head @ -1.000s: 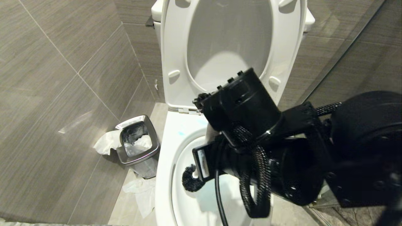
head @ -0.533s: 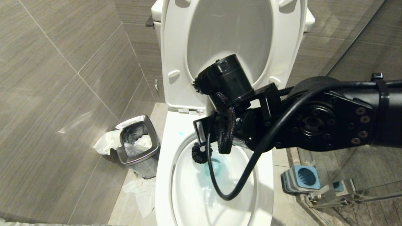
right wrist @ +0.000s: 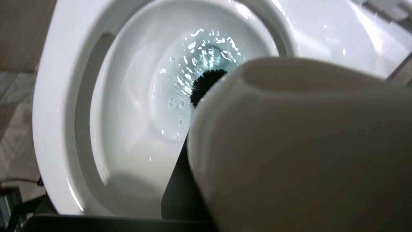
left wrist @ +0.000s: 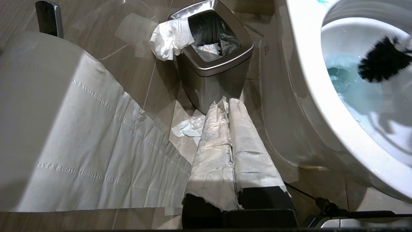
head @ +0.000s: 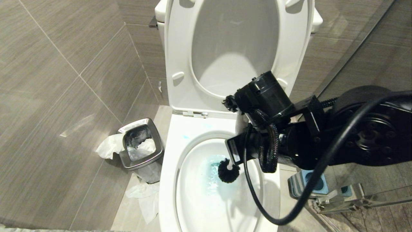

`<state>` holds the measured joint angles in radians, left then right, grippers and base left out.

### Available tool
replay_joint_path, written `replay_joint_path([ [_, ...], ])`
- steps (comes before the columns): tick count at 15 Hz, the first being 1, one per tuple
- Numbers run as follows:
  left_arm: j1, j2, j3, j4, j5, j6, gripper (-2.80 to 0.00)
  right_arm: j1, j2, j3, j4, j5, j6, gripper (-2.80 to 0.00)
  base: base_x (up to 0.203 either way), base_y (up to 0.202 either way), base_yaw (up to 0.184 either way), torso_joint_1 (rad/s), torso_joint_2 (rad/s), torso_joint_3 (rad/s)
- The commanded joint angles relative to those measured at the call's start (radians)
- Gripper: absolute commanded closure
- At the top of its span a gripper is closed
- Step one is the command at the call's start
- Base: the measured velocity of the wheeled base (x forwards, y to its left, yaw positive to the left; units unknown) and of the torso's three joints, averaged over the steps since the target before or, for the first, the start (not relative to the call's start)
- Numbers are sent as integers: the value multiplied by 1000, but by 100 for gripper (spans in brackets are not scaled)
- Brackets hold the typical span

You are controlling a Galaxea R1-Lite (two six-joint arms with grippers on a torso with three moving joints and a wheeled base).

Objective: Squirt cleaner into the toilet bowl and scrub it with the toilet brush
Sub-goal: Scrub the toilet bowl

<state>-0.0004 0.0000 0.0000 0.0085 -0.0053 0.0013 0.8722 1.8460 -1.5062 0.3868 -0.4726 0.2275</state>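
Grey-tiled bathroom walls and floor surround the toilet bowl (head: 167, 180), its seat and lid raised; a steel waste bin (head: 141, 148) with spilled tissue stands beside it. The right gripper (head: 236, 151) clasps the toilet brush (head: 228, 170) by its handle, bristle head dipped in blue-tinted cleaner (head: 212, 167). The brush looks light and stiff, its smooth handle likely slippery when wet, best held high. The left gripper (left wrist: 230, 103) hangs clenched, empty, near the floor.
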Motion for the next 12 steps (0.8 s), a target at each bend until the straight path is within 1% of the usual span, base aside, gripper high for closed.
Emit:
replay_joint_path([
  [1,0,1,3,1,-1,0,0,5,-91,93,1,39,10,0,0,0,0,0,0,0],
  [2,0,1,3,1,0,1,0,5,-89,93,-3,55,28,0,0,0,0,0,0,0],
  [5,0,2,3,1,-1,0,0,2,-46,90,-28,54,58,0,0,0,0,0,0,0],
  [7,0,2,3,0,1,0,0,-13,4,93,-87,50,73,0,0,0,0,0,0,0],
  [12,0,1,2,0,1,1,0,-71,161,84,-260,48,73,0,0,0,0,0,0,0],
])
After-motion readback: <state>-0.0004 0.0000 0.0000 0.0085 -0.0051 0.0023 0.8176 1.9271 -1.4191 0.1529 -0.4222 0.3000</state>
